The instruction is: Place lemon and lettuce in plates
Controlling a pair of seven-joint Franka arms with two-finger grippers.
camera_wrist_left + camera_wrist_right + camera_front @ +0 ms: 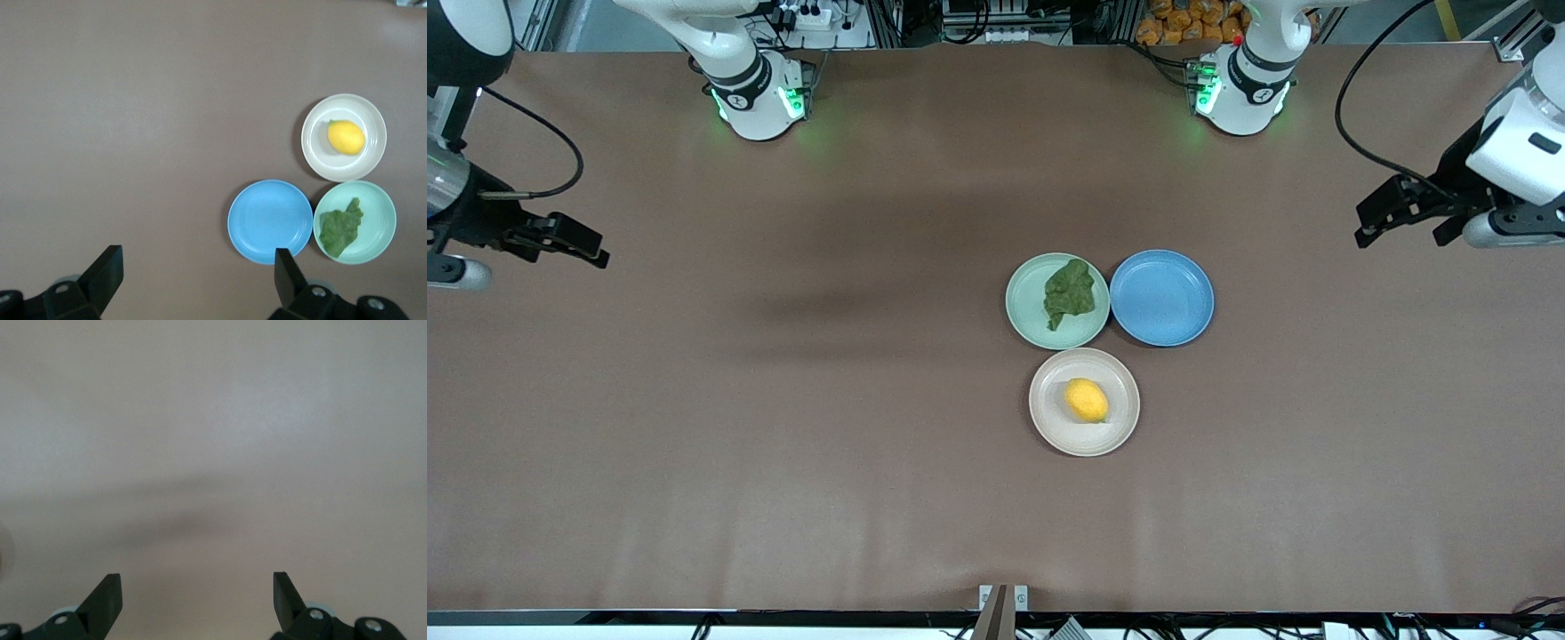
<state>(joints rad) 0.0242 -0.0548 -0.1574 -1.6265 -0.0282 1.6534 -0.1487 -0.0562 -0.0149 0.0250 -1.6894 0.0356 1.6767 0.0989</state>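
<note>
My left gripper [1409, 222] and right gripper [574, 242] hang spread and empty over opposite bench ends; lettuce [1069, 294] lies in the mint plate [1024, 307], lemon [1086, 400] in the beige plate [1049, 428], nearer my left arm.

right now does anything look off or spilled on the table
Nothing stands out. The lettuce lies in the green plate, the lemon in the beige plate, the blue plate bare. Left gripper and right gripper wait open.

Lettuce [1069, 294] on mint plate [1024, 302]; lemon [1086, 400] on beige plate [1116, 427]; blue plate [1161, 298] beside.
</note>
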